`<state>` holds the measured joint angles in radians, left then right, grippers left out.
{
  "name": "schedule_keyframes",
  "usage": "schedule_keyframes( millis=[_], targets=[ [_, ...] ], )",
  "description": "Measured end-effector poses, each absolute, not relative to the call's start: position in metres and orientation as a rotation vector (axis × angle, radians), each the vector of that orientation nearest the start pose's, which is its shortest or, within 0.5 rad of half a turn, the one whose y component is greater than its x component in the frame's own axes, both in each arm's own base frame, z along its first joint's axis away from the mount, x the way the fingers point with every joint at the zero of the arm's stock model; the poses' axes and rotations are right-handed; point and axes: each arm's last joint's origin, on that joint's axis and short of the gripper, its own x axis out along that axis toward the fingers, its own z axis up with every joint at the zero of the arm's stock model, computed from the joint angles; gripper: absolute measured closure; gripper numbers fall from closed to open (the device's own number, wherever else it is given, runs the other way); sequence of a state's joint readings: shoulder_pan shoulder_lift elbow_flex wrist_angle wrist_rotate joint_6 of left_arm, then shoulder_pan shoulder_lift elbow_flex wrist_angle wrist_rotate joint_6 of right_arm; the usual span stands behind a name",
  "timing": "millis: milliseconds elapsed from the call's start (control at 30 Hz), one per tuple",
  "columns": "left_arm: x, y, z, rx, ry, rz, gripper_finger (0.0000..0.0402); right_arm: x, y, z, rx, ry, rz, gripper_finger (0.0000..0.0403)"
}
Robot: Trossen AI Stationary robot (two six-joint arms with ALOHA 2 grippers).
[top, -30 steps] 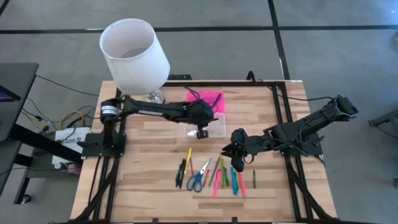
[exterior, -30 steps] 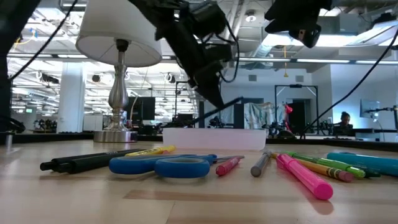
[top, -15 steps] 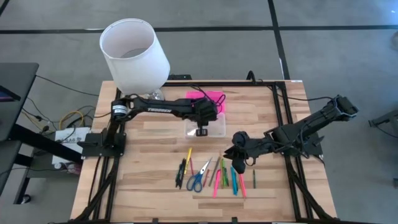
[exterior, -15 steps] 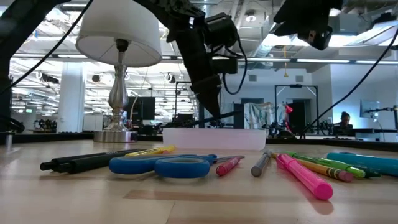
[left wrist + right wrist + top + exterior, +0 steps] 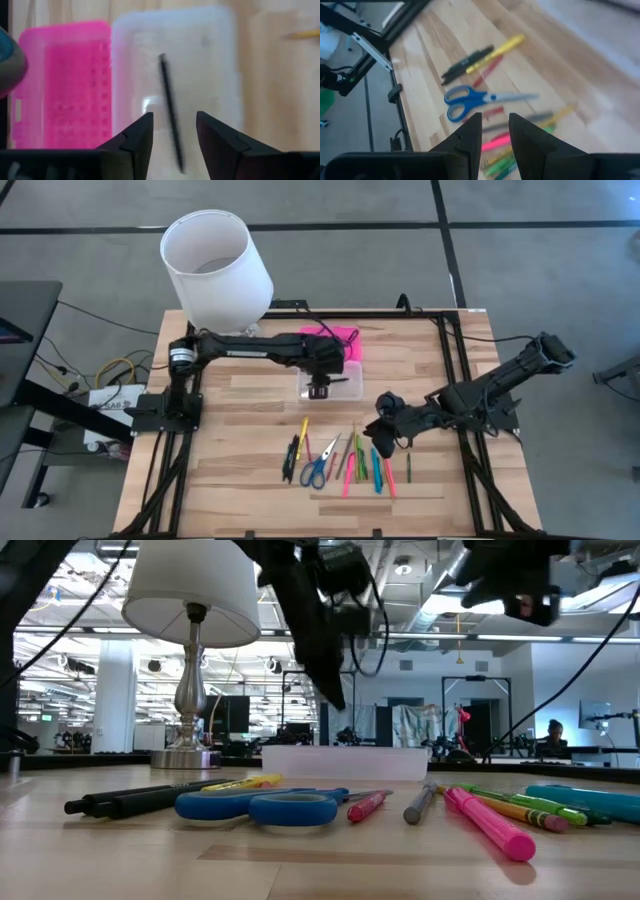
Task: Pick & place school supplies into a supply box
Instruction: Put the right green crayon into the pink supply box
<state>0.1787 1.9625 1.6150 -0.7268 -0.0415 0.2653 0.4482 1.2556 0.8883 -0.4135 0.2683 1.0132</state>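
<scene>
Wooden table [image 5: 240, 410]: left gripper [image 5: 172, 131], fingers apart and empty, hovers over the supply box [image 5: 200, 65] holding one black pen [image 5: 170, 112]. Right gripper [image 5: 495, 131], parted and empty, should next descend onto the markers [image 5: 362, 465].

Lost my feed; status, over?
Left gripper open over clear box, dark pen inside. Right gripper open above markers. Nothing blocking.

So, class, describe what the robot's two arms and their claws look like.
Both are dark, jointed arms trailing black cables. The left arm carries pale lettering along its link and a silvery ring at its shoulder joint. The left claw and the right claw each end in two black, angular fingers.
</scene>
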Motion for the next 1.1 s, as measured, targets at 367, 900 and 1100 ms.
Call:
schedule_keyframes(
  millis=[367, 900, 1100],
  targets=[
    [0.352, 0.048, 0.339, 0.156, 0.873, -0.053, 0.0256, 0.208, 0.131, 0.246, 0.933, 0.815, -0.373, 0.0312],
    [0.312, 0.037, 0.374, 0.156, 0.847, -0.026, 0.0255, 0.163, 0.16, 0.232, 1.268, 0.918, -0.696, 0.0312],
    [0.311, 0.037, 0.374, 0.152, 0.86, -0.025, 0.0255, 0.166, 0.17, 0.214, 1.255, 1.098, -0.78, 0.0312]
  ],
)
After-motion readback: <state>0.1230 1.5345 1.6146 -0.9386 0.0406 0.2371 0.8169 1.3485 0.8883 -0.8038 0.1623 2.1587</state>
